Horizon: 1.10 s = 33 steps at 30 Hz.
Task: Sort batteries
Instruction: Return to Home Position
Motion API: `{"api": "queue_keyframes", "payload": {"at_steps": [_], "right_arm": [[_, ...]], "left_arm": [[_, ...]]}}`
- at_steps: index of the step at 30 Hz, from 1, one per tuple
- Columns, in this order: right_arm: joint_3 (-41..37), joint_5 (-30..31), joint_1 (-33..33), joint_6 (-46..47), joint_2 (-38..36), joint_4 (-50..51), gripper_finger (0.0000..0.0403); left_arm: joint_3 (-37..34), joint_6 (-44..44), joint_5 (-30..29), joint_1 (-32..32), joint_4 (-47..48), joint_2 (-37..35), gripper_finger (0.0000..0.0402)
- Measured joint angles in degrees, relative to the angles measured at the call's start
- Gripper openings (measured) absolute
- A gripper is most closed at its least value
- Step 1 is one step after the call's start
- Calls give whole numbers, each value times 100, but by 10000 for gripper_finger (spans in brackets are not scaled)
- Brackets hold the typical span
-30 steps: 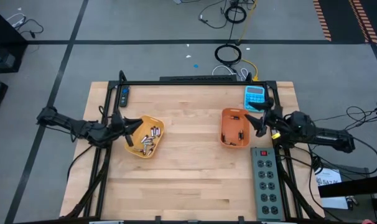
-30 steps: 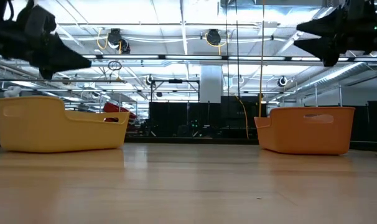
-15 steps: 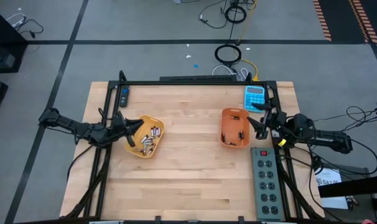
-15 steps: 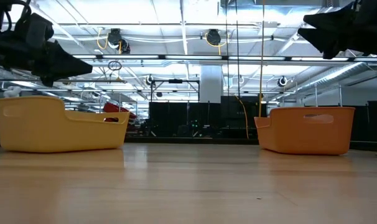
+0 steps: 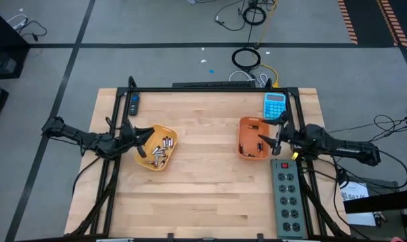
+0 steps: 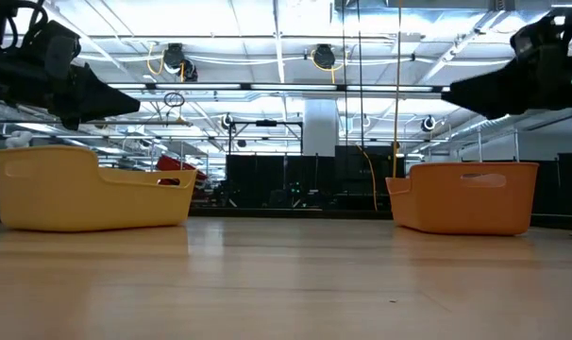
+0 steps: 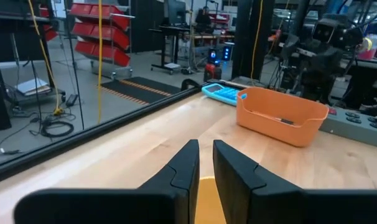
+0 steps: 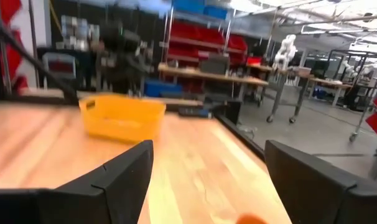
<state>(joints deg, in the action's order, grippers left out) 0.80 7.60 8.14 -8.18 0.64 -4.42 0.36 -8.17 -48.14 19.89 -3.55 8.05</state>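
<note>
Several silvery batteries lie in a yellow tray at the table's left. A few small pieces lie in an orange tray at the right. My left gripper hangs level above the yellow tray's left rim. Its fingers stand a narrow gap apart with nothing between them. My right gripper hangs level above the orange tray's right rim, wide open and empty. In the low view both grippers stay clear above the trays.
A blue calculator lies at the far right behind the orange tray. A grey power strip runs along the right edge toward the near side. A small dark remote sits at the far left. Bare wood lies between and in front of the trays.
My right gripper has sunk lower and drawn a little toward the orange tray, rolling about its own axis, and it has stayed wide open. The trays and batteries have not moved.
</note>
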Motion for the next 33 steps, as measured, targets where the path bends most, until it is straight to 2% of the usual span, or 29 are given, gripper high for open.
{"api": "queue_keyframes", "payload": {"at_steps": [33], "right_arm": [[2,-20,0,41,2,223,297]], "left_arm": [[-9,-189,-9,1,-2,0,56]]}}
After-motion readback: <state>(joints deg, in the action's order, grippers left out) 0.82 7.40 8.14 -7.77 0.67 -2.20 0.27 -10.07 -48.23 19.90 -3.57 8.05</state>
